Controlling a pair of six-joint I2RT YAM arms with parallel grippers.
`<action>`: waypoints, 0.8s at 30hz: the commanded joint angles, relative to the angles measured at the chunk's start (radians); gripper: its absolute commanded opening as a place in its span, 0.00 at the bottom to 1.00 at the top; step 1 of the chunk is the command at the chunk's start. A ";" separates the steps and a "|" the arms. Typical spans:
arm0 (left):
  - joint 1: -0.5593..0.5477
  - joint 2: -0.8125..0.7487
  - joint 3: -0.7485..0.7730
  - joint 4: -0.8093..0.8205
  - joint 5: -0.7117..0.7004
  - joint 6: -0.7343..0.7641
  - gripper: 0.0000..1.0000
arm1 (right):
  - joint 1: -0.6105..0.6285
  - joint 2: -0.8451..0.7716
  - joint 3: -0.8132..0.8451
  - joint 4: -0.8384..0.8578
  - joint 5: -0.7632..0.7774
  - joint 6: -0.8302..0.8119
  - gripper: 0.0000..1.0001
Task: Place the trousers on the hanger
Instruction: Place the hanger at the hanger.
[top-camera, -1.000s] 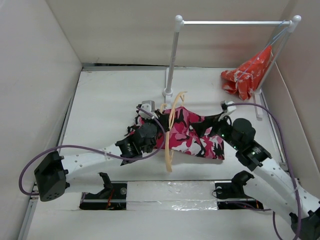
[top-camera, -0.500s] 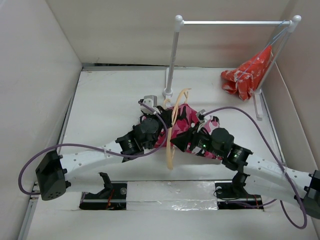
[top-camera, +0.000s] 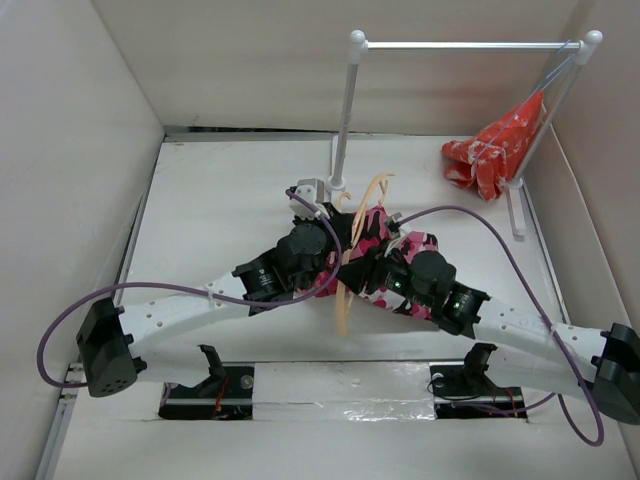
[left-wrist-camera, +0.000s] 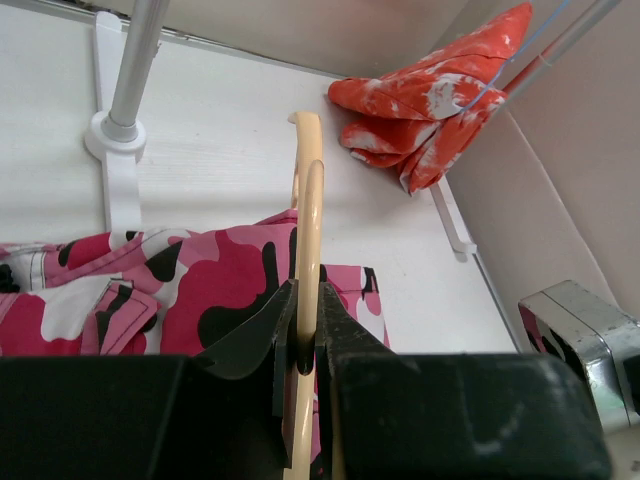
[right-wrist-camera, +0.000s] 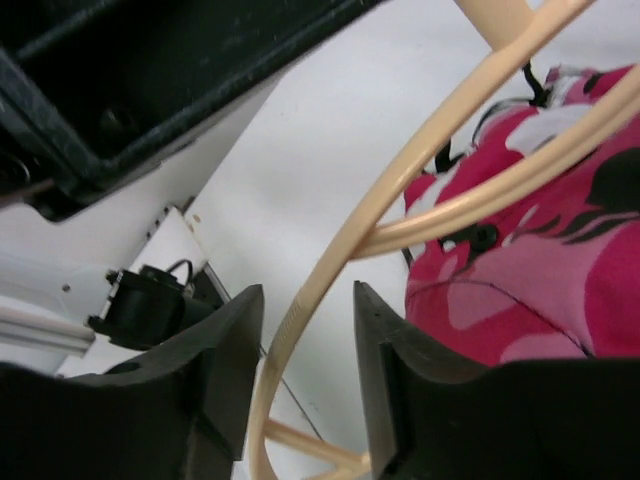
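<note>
While tight on the hanger (left-wrist-camera: 308, 200), L pincer (left-wrist-camera: 305, 305) over trousers (left-wrist-camera: 215, 285); R pincer (right-wrist-camera: 305, 305) agape, astride hanger rod.

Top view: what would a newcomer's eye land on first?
The pink camouflage trousers lie bunched mid-table, where both arms meet. A pale wooden hanger stands on edge over them, pinched in the left pincer, the right pincer open around its rod. A red-orange cloth sits in the far right corner beside a white rail.
</note>
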 joint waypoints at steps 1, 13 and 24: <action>-0.005 -0.060 0.090 0.104 0.027 -0.047 0.00 | 0.009 0.014 0.084 0.065 0.010 -0.011 0.51; -0.005 -0.028 0.198 0.057 0.067 0.020 0.03 | 0.020 -0.062 0.085 0.130 0.012 0.090 0.00; -0.005 -0.066 0.382 0.034 0.148 0.166 0.65 | -0.058 -0.194 0.243 0.140 -0.002 0.212 0.00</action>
